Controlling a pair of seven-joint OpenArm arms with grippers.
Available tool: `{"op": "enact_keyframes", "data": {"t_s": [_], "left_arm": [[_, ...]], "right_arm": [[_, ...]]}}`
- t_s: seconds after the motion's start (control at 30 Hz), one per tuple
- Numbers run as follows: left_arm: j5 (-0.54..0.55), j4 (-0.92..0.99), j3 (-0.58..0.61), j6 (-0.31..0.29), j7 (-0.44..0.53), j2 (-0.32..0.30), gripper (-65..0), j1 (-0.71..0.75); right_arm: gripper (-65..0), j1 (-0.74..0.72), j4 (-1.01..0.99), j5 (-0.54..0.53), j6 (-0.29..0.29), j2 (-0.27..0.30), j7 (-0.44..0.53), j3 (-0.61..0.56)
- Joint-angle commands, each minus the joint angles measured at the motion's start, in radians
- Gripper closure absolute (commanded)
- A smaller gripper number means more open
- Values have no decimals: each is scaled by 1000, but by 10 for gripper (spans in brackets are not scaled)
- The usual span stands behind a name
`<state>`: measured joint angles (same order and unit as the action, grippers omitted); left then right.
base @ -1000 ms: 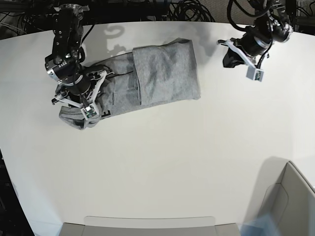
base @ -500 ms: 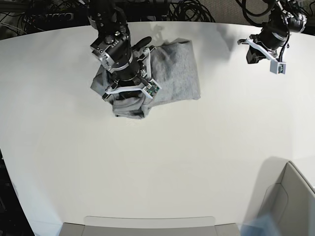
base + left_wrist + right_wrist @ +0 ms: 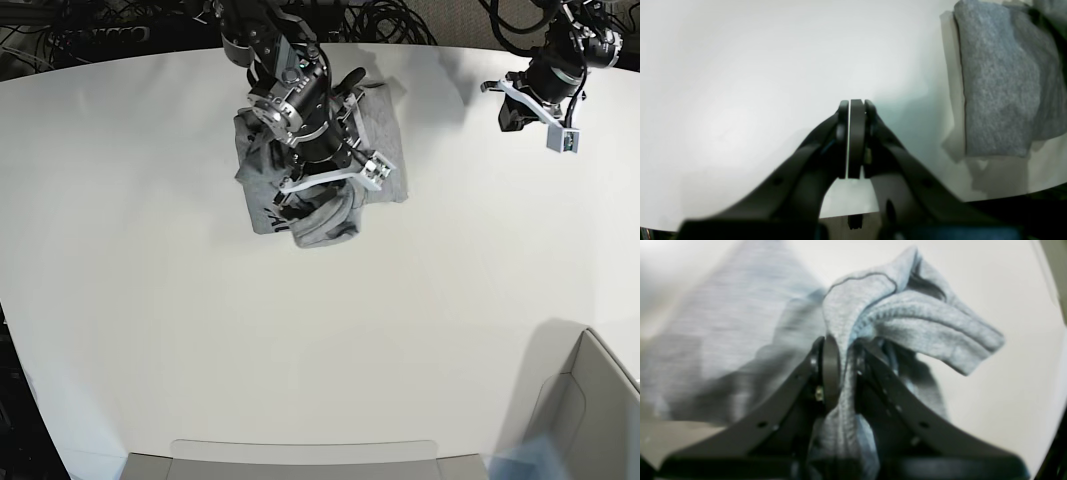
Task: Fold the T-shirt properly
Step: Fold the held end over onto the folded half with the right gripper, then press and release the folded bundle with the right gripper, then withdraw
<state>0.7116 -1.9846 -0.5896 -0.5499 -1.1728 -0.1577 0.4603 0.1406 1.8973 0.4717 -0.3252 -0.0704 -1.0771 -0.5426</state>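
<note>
The heather-grey T-shirt [image 3: 262,195] lies bunched at the back middle of the white table [image 3: 320,330], partly under my right arm. My right gripper [image 3: 843,363] is shut on a thick fold of the T-shirt [image 3: 907,323], and the cloth hangs lifted from its fingers. In the base view that gripper [image 3: 318,205] sits over the shirt's front edge. My left gripper [image 3: 853,133] is shut on nothing, hovering over bare table at the back right [image 3: 515,118]. A folded edge of the T-shirt [image 3: 1000,83] shows to its right in the left wrist view.
A grey box [image 3: 580,420] stands at the front right corner. A pale tray edge [image 3: 300,458] runs along the front. Dark cables [image 3: 390,20] lie beyond the table's back edge.
My right gripper has carried the shirt's gathered end rightward across the table, drawing it over the folded part. The left arm has drawn back toward the rear right corner.
</note>
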Motion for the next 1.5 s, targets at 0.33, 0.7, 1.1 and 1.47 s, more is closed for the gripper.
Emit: {"op": "enact_keyframes", "data": {"t_s": [0.33,0.7,1.1,1.47], "left_arm": [[13,5,-13,-2,21,-9,-13,-2],[15,31,-192,0,23,-3,-13,-4],[16,32,-212,-2,20,7,-13,-4],[13,37,-114,-2,20,5,-13,-24]], "right_arm": [[-203,18,5,-1,5,-13,18,-153],[-204,4,15,-1,5,-59,64,-258],[-144,26,164,0,5,-65,84,-95],[0,66,166,-1,5,-13,70,79]]}}
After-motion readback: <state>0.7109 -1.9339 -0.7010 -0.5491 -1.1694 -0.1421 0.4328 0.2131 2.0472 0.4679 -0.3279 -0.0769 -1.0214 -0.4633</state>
